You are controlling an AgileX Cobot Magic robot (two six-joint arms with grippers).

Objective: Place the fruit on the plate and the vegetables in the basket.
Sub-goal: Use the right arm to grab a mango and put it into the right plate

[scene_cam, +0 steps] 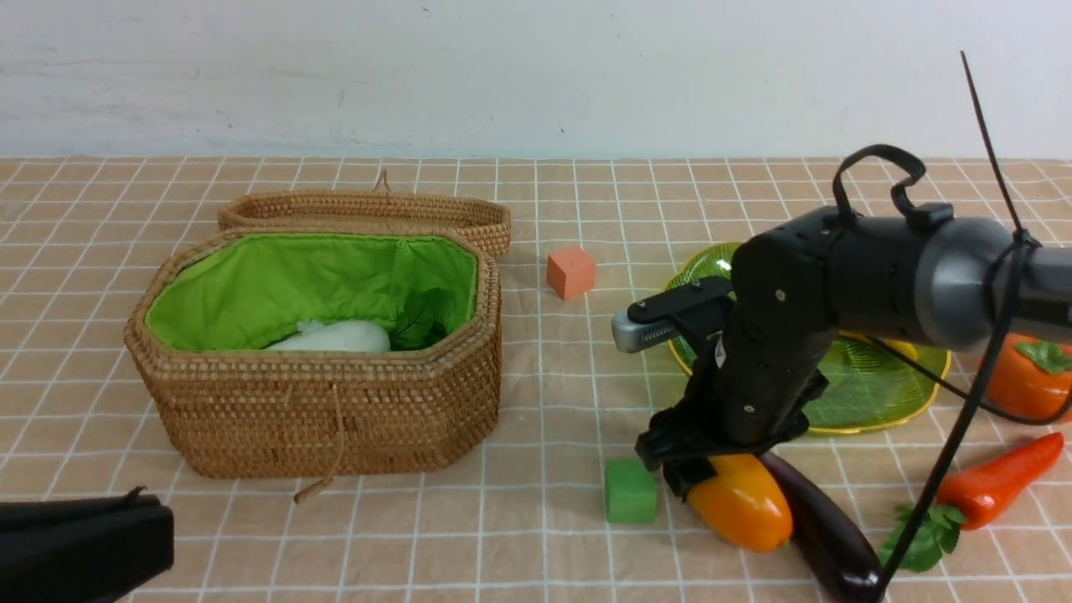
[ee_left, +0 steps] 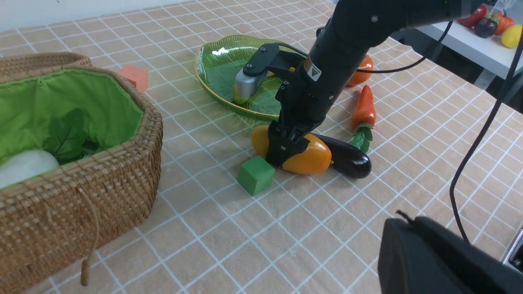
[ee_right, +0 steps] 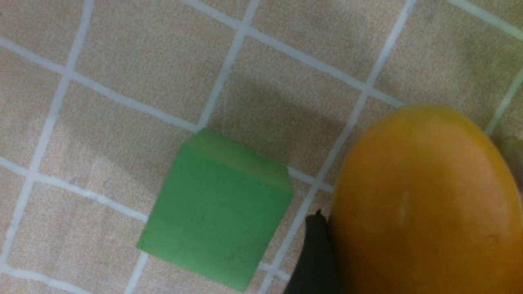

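Currently, right gripper [scene_cam: 688, 479]: jaws spread wide astride mango [scene_cam: 741, 502], one finger [ee_right: 314, 253] touching its side, actual grip not discernible; green cube [scene_cam: 630, 492] just left of gripper, eggplant [scene_cam: 829, 528] against mango's right side, plate [scene_cam: 871, 385] just behind gripper, basket [scene_cam: 335, 410] well to its left.

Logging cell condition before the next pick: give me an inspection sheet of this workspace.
Surface: checked tan cloth, flat.
Job's things: radish in basket; mango, eggplant, carrot, persimmon on cloth; plate partly hidden by right arm.
Clutter: orange cube, green cube.
Hands: right hand astride mango, grip unclear; left hand shut, near front edge.
Cables: black cable hanging from that arm.
Surroundings: white wall; side shelf with more toy produce.
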